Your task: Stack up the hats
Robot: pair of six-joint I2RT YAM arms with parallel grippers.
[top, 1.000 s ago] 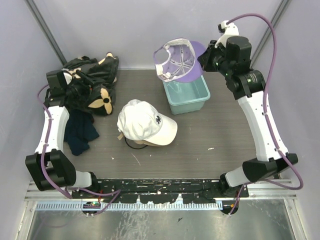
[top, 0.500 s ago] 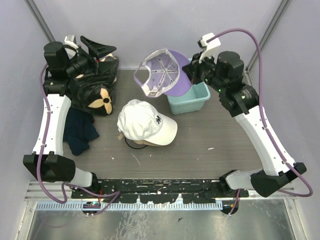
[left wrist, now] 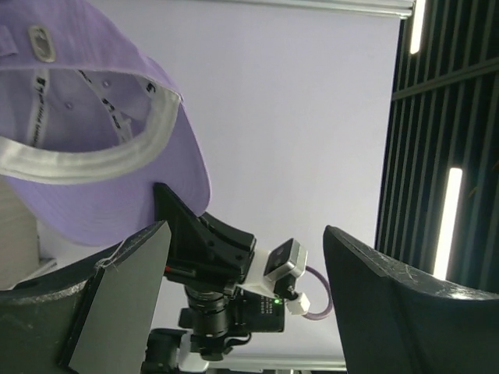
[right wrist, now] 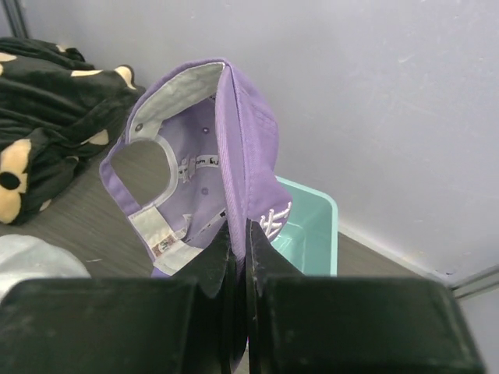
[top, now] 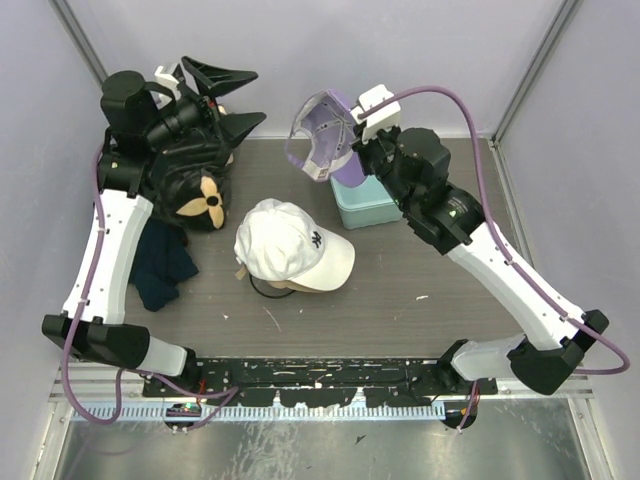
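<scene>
The tabletop (top: 420, 270) carries the white hat (top: 285, 240) at centre, lying over a tan hat (top: 296, 287). The purple hat (top: 322, 140) hangs above the bin (top: 375, 205), clamped in the right hand (right wrist: 236, 234). The left hand (top: 250, 95), fingers apart and empty, is raised over the black fabric (top: 190, 175).

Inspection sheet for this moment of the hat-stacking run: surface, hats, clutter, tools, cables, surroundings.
Surface: dark table, a few pale specks on it.
Job's things: purple cap held up in the air near the bin; white cap lying on a tan cap.
Clutter: teal bin, black flowered fabric, navy clothing.
Grippers: right tool shut on the purple cap; left tool open, raised, empty.
Cables: purple cables loop along both arms; no snag seen.
Surroundings: pale walls; metal rails, a dark ribbed surface and lit tube lights also seen.
</scene>
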